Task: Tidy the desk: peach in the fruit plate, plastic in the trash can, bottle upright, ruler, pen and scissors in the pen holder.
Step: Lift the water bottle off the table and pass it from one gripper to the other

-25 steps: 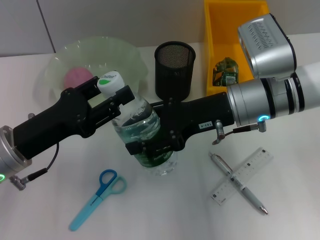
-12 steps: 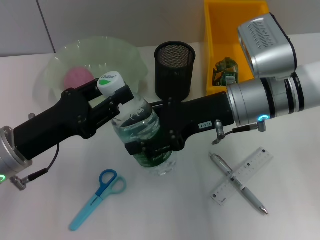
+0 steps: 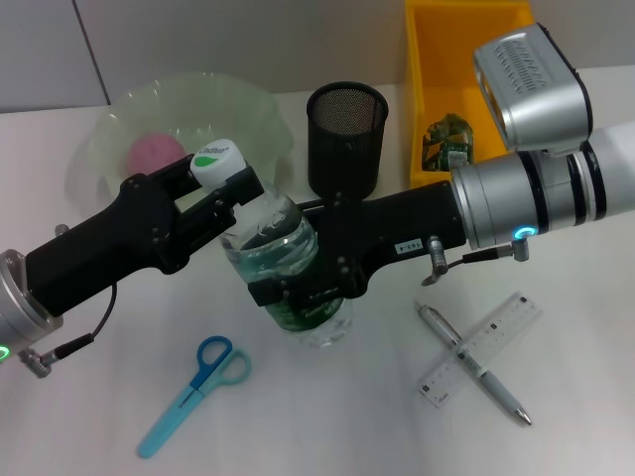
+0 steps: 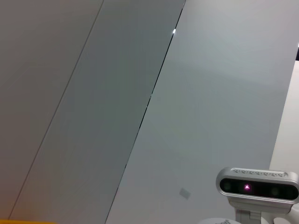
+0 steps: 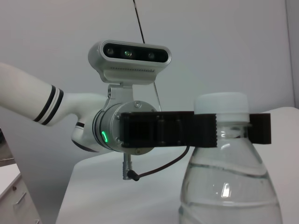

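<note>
While both grippers clamped it, the water bottle [image 3: 285,266] hung tilted above mid-desk.
Nearest, blue scissors [image 3: 192,392] lay at 7 o'clock of the bottle, with a pen [image 3: 474,365] crossed over a ruler [image 3: 480,349] at 4 o'clock. The right gripper [image 3: 298,297] had its jaws pinching the bottle's body; the left gripper [image 3: 223,188] had its jaws pinching the neck below the white cap. Farther off sat the mesh pen holder [image 3: 346,139] at 1 o'clock, the peach [image 3: 155,154] in the fruit plate [image 3: 248,109] at 10 o'clock, and the yellow trash can [image 3: 422,79].

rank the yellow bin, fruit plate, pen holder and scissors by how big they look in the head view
1. fruit plate
2. yellow bin; partly cut off and hidden by the right arm, so close to the plate
3. pen holder
4. scissors; long but thin, unsure against the pen holder
</note>
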